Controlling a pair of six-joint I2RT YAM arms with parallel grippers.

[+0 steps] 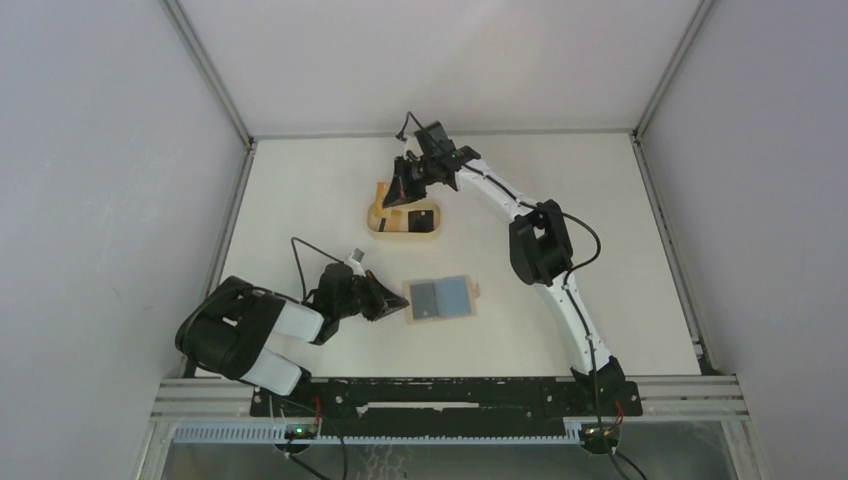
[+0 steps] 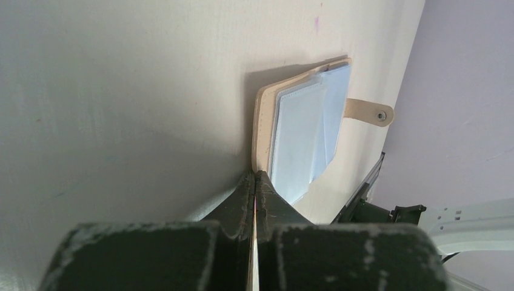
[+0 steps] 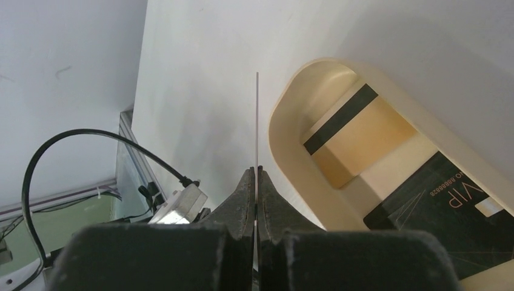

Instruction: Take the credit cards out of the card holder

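Enclosing table [image 1: 300, 200], card holder [image 1: 441, 298]: grey walls [image 1: 100, 180]

Card holder [image 1: 441, 298] before tray [image 3: 280, 139], two cards [image 3: 357, 136] in tray, third card [image 3: 257, 121] in right hand [image 3: 256, 173]

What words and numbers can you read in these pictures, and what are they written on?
"VIP": on the black card lying in the cream tray.
"NO" followed by a row of digits: same card, too small to read for sure.
No writing shows on the tan card, the card holder, or the thin card seen edge-on in the right tool.
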